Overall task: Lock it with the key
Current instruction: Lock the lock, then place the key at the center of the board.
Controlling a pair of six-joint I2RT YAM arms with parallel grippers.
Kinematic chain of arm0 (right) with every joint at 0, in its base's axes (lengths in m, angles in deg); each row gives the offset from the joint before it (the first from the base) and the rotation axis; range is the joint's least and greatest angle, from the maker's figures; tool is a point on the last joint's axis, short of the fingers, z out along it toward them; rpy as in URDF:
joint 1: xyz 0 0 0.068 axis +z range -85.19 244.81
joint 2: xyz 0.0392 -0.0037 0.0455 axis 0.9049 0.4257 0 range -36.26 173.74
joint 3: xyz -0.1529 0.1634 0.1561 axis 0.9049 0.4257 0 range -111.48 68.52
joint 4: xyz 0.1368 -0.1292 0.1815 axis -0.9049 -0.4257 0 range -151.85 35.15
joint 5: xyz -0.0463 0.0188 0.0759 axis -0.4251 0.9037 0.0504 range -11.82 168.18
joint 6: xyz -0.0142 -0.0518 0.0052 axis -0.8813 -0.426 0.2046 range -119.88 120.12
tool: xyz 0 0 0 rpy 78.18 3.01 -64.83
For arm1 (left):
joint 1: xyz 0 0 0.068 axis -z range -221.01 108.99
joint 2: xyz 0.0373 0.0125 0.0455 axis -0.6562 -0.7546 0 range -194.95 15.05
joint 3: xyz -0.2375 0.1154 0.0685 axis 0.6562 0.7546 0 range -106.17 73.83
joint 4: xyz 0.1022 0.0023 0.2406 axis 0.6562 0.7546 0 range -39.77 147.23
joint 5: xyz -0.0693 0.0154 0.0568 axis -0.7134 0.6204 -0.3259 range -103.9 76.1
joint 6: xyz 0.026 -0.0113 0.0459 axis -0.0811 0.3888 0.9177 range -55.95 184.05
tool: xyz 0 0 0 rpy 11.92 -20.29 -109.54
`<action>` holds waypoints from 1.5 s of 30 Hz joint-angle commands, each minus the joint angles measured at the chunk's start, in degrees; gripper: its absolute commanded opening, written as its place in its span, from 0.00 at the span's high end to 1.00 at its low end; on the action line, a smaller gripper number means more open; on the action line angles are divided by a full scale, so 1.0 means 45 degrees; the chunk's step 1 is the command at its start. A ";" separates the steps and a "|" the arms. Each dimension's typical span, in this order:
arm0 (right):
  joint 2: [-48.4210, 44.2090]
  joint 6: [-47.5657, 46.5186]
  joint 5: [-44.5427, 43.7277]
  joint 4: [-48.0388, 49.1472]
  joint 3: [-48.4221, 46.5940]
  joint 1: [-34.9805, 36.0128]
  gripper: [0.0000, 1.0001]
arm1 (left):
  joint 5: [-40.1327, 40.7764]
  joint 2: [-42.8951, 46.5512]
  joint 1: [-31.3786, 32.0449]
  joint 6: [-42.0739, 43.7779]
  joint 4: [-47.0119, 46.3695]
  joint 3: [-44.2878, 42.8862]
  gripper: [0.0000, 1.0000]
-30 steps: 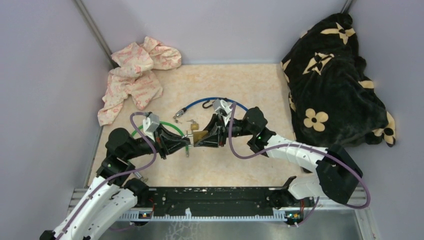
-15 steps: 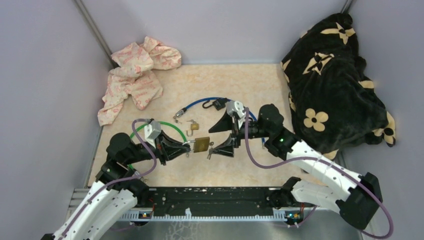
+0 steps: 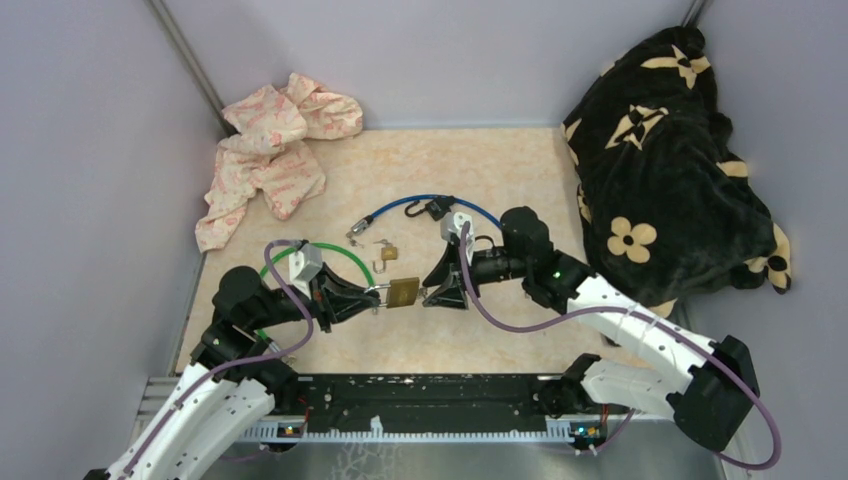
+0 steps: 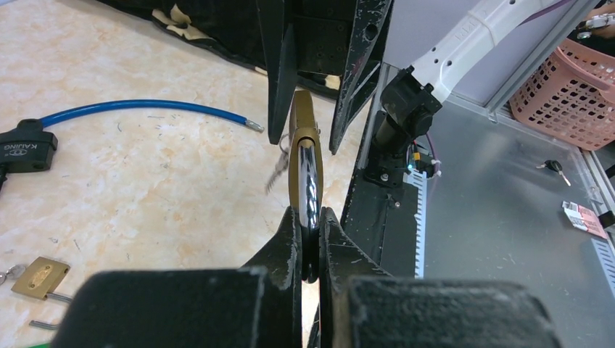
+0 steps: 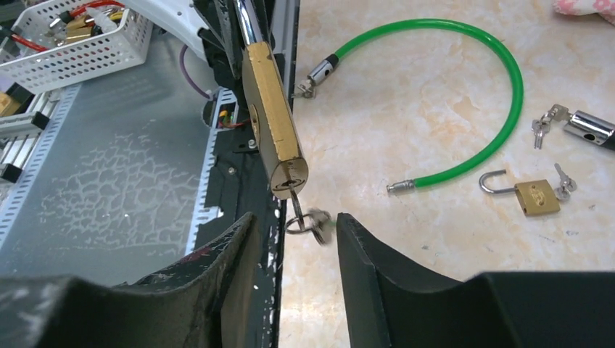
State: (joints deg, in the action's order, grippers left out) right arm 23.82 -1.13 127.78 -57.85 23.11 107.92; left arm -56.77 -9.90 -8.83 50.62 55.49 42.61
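My left gripper [image 3: 372,295] is shut on the steel shackle [image 4: 309,181] of a large brass padlock [image 3: 403,291] and holds it above the table. In the right wrist view the padlock [image 5: 273,116] has a key [image 5: 297,205] in its keyhole, with a ring and spare keys [image 5: 313,221] hanging from it. My right gripper [image 3: 428,290] is open. Its fingers [image 5: 366,254] stand on either side of the hanging key ring without touching it. In the left wrist view the right gripper's fingers [image 4: 278,65] flank the padlock's far end.
A small brass padlock [image 3: 388,252] with keys, a green cable lock [image 5: 471,145] and a blue cable lock [image 3: 415,203] lie on the table. A pink cloth [image 3: 270,150] is at back left, a black flowered blanket [image 3: 670,160] at right.
My right gripper let go and pulled back from the padlock, opened wide, then came back close to its key end with the jaws narrower. The left gripper kept holding the padlock.
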 commanded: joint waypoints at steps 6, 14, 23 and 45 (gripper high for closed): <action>0.0293 0.0066 0.0852 0.1111 -0.1010 0.0048 0.77 | -0.0403 0.0074 -0.0096 -0.0100 -0.1440 -0.0157 1.00; 0.0446 -0.0154 0.0906 0.0698 -0.1175 0.0084 1.00 | -0.0365 0.0131 -0.0112 -0.0043 -0.1389 -0.0161 1.00; 0.0104 -0.1013 -0.2286 -0.1862 -0.0914 -0.0806 1.00 | 0.1370 0.0108 -0.0123 0.1284 0.1207 -0.1490 1.00; 0.1679 0.2875 -0.8952 -0.2948 0.0416 -0.1896 0.02 | 0.0444 -0.1692 -0.0185 -0.2329 -0.0922 0.0991 1.00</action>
State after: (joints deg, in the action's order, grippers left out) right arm 36.71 16.66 89.51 -73.79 29.89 94.39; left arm -49.27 -18.06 -9.57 45.46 66.02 48.16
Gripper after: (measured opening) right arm 0.970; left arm 0.051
